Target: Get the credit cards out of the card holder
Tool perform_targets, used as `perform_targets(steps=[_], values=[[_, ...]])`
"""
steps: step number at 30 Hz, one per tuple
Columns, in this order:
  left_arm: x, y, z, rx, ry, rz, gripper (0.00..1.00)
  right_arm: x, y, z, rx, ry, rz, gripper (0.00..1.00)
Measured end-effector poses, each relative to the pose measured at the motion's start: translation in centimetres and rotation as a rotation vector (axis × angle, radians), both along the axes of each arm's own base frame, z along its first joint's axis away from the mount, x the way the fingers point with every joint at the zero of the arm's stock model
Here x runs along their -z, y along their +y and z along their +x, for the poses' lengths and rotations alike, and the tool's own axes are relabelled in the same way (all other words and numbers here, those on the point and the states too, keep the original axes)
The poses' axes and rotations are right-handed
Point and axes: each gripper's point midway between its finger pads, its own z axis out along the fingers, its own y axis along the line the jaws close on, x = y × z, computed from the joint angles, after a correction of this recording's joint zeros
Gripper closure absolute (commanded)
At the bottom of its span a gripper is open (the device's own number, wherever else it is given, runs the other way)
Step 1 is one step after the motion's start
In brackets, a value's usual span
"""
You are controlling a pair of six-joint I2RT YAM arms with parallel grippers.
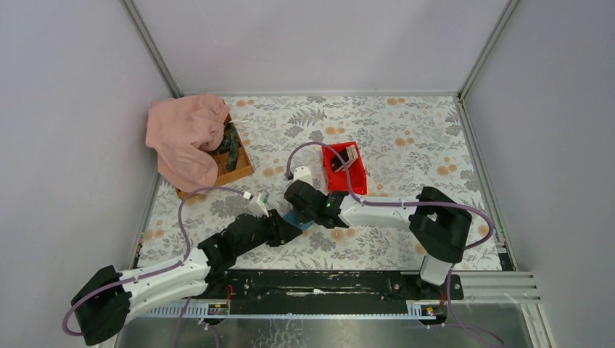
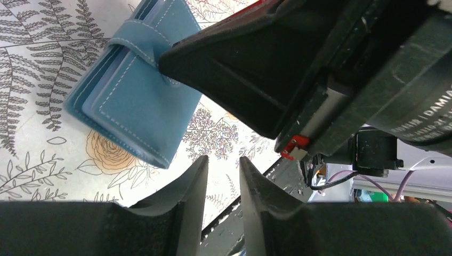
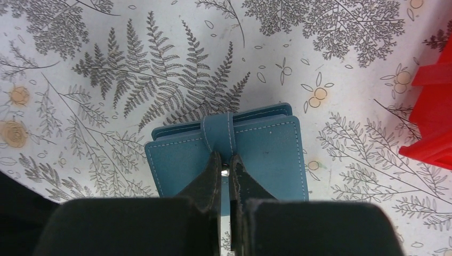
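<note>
Grey walls are seen around a table (image 1: 406,130) laid with a fern-and-flower cloth. At far left a pink cloth (image 1: 185,134) is draped over a wooden tray (image 1: 239,170). Next, the left gripper (image 2: 223,165) is held released, its fingers parted over bare cloth just beside the card holder (image 3: 266,154), which hangs folded from the right gripper above the table. The right gripper (image 3: 225,162) is clenched on the holder's strap at the snap. Further right, what appear to be credit cards (image 1: 348,155) lie in the red bin (image 1: 333,181).

Unsnapping is judged to be the step in hand. Next, the strap must be pulled up while the body is pinned down.

The pinch on the strap is shown only by the right wrist view, the parted left fingers only by the left wrist view, and the bin's contents only from above.
</note>
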Motion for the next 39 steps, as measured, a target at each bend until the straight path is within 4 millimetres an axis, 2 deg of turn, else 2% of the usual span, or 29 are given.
perform_targets(steps=[3, 11, 21, 26, 34, 39], values=[[0.5, -0.2, 0.2, -0.004, 0.01, -0.003, 0.66, -0.1, 0.4, -0.2, -0.001, 0.012, 0.024, 1.0], [3.9, 0.8, 0.0, -0.042, 0.072, 0.064, 0.64, 0.5, 0.5, -0.8, -0.014, 0.041, 0.037, 1.0], [4.7, 1.4, 0.7, -0.102, 0.079, 0.094, 0.61, 1.4, 0.0, -1.4, -0.022, 0.057, 0.036, 1.0], [5.2, 1.3, 0.8, -0.107, 0.095, 0.103, 0.61, 0.8, -0.2, -1.7, -0.033, 0.064, 0.057, 1.0], [5.1, 0.7, 1.4, -0.113, 0.089, 0.086, 0.61, -2.5, 0.9, -3.1, -0.094, 0.095, 0.173, 1.0], [4.9, 0.8, 1.5, -0.12, 0.083, 0.085, 0.59, -3.0, 1.2, -3.5, -0.112, 0.107, 0.196, 1.0]])
